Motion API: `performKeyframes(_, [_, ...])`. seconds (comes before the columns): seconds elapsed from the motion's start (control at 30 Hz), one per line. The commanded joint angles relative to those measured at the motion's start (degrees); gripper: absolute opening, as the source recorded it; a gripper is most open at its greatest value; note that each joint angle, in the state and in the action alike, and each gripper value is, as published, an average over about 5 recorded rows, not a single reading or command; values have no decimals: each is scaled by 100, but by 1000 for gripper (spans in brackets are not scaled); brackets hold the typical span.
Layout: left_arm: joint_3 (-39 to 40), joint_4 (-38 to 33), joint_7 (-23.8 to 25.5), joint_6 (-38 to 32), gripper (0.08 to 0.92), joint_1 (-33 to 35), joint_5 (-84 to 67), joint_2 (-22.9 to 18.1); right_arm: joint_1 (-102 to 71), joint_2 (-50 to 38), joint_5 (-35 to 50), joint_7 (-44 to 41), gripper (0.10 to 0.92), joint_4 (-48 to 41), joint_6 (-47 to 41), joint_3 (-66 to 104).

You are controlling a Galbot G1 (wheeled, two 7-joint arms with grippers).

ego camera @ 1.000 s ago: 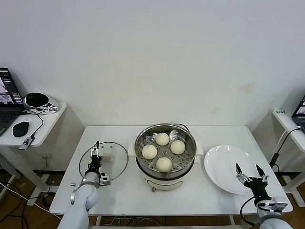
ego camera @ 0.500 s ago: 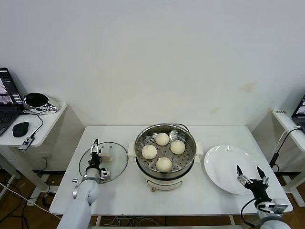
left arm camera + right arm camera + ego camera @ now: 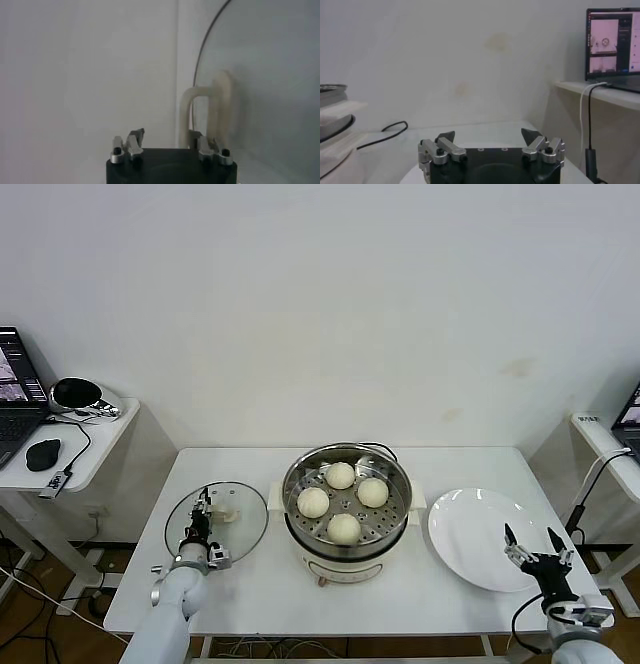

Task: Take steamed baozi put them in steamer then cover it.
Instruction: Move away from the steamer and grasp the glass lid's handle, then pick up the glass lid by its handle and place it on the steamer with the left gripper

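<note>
**Four buns in pot, lid lying on desk**

Nearest, the left hand (image 3: 203, 509) sits over the near part of the round clear glass cover (image 3: 245, 529) lying flat on the white desk (image 3: 250, 584), fingers spread, holding nothing, the cover's cream-white handle (image 3: 205, 117) just ahead. The right hand (image 3: 537, 546) hovers wide open, empty, at the flat white plate's (image 3: 470, 524) near edge. Beyond, the shiny round stainless-steel steamer (image 3: 346, 504) stands uncovered between cover and plate, holding four cream-white steamed baozi (image 3: 343, 528).

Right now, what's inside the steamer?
Four buns sit on the holed tray inside the steamer, uncovered. Anything under the tray is hidden. The lid lies beside it.
</note>
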Motion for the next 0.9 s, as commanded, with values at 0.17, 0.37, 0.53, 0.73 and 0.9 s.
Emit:
performKeyframes(0.17, [-34, -697, 396, 535, 273, 303, -113, 77, 93, -62, 13, 10, 823, 64, -29, 154])
performKeyframes(0.37, [-294, -1719, 617, 1299, 158, 689, -332, -18, 185, -66, 41, 65, 823, 152, -115, 207])
performKeyframes(0.53, [-392, -2741, 838, 1840, 154, 1133, -634, -26, 316, -45, 44, 100, 823, 199, -193, 151])
performKeyframes(0.73, [-206, -3966, 1019, 2527, 154, 1611, -373, 218, 428, -17, 64, 116, 823, 265, -219, 63])
performKeyframes(0.9, [265, -5020, 1784, 3687, 154, 1845, 613, 330, 514, 50, 56, 178, 823, 340, -361, 57])
